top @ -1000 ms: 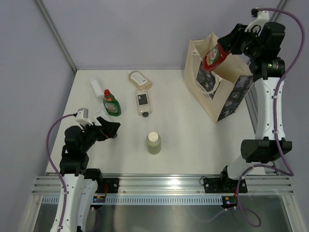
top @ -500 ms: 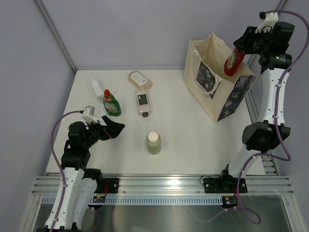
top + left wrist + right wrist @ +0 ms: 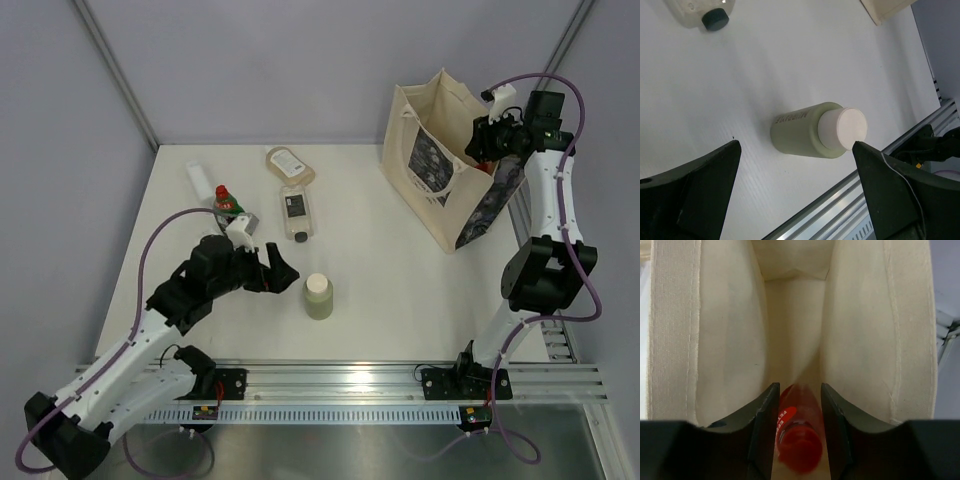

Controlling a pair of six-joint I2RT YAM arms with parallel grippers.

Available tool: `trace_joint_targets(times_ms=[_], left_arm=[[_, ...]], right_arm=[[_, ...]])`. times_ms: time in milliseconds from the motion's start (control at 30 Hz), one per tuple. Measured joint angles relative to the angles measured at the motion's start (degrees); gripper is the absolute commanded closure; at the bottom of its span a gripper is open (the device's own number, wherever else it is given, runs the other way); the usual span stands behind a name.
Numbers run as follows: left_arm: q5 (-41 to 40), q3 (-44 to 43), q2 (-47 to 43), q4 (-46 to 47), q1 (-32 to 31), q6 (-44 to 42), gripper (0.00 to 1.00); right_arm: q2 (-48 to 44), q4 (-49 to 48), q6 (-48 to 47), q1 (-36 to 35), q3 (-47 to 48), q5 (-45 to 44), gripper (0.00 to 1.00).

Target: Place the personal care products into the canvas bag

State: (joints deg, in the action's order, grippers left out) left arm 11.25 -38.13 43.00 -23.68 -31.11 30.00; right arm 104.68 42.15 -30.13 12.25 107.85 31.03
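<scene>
Woven cream cloth, matt and slightly coarse, forms the bag (image 3: 880,340); the red bottle (image 3: 797,440) is glossy plastic. The pale-green bottle (image 3: 800,135) looks matt plastic, its white cap (image 3: 847,129) smooth; the white table (image 3: 790,60) smooth and matt.

At six o'clock, a blurred red bottle (image 3: 799,440) sits between my gripper (image 3: 799,389) fingers, cream canvas bag (image 3: 725,340) walls all around.

White bench (image 3: 400,300), matt, evenly lit, with no hard shadows. Pale grey-lilac back wall (image 3: 300,60) at 12 o'clock and left wall (image 3: 50,150) at 9 o'clock meet at a slanted aluminium post (image 3: 115,75). A ribbed aluminium rail (image 3: 340,385) runs along the edge at 6 o'clock, with a glossy metal sheet (image 3: 330,450) below it.
</scene>
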Motion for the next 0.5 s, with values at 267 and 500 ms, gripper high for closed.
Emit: trace_joint_targets(times_ms=[267,500], left_arm=[[-11.32,-5.57,11.08,-1.09,-16.35,0.24,0.01],[-23.54,-11.32,20.83,-3.28,-25.14,2.03,0.01]], right_arm=[[-1.79,-1.97,-0.26,-0.04,-1.81,-0.07,0.29],[-1.79,-1.03,1.49,-0.04,-1.20,0.22,0.00]])
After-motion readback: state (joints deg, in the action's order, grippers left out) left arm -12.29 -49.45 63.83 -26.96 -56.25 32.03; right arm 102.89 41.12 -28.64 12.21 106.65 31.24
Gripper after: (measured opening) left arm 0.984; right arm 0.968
